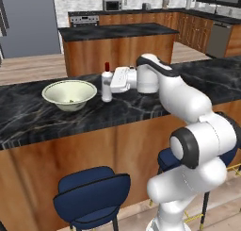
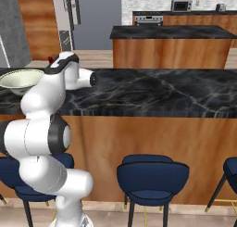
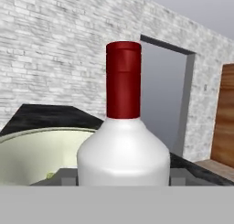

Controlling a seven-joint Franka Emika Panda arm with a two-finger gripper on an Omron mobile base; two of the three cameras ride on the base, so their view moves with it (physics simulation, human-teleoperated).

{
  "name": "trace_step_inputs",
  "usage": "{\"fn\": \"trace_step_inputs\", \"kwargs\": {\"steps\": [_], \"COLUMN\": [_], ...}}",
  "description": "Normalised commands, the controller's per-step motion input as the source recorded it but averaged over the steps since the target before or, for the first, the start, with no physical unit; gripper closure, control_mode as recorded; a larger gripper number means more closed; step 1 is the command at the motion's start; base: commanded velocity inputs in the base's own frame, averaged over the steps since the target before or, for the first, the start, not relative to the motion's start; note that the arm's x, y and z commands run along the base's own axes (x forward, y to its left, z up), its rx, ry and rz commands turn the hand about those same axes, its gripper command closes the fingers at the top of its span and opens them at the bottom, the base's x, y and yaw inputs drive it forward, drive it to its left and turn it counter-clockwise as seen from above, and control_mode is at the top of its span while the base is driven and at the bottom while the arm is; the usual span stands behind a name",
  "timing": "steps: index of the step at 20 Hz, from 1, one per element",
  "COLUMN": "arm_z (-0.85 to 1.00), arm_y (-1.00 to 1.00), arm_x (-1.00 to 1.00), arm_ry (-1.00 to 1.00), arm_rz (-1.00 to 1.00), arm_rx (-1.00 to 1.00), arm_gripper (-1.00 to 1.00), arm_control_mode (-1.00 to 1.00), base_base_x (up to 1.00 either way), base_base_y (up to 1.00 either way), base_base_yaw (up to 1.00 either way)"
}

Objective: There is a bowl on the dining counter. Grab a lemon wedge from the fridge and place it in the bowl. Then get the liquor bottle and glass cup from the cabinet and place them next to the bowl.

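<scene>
Your arm rises from the lower right of the left base view, bends at the elbow and reaches level toward frame left, wrist horizontal over the counter (image 1: pixel 28 114). The gripper (image 1: pixel 106 85) sits around the bottle (image 1: pixel 107 86), jaws partly spread with a finger (image 3: pixel 67 176) on each side of its body. The bottle stands upright on the counter, just right of the bowl (image 1: pixel 69 94). A small yellow-green piece (image 3: pixel 49 175) lies inside the bowl.
</scene>
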Motion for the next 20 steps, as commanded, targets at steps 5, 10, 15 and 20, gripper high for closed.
{"fn": "trace_step_inputs", "kwargs": {"steps": [5,10,15,20], "arm_z": [-0.28,-0.24,-0.26,-0.33], "arm_y": [0.24,0.20,0.10,-0.01], "arm_x": [0.29,0.14,0.01,-0.03], "arm_ry": [0.05,0.00,-0.07,-0.16], "arm_rz": [0.01,0.00,0.00,0.00], "arm_rx": [-0.01,-0.06,-0.10,-0.05], "arm_gripper": [1.00,1.00,1.00,1.00], "arm_control_mode": [-1.00,-1.00,-1.00,-1.00], "base_base_x": [0.00,0.00,0.00,0.00], "base_base_y": [0.00,0.00,0.00,0.00], "base_base_yaw": [0.00,0.00,0.00,0.00]}}
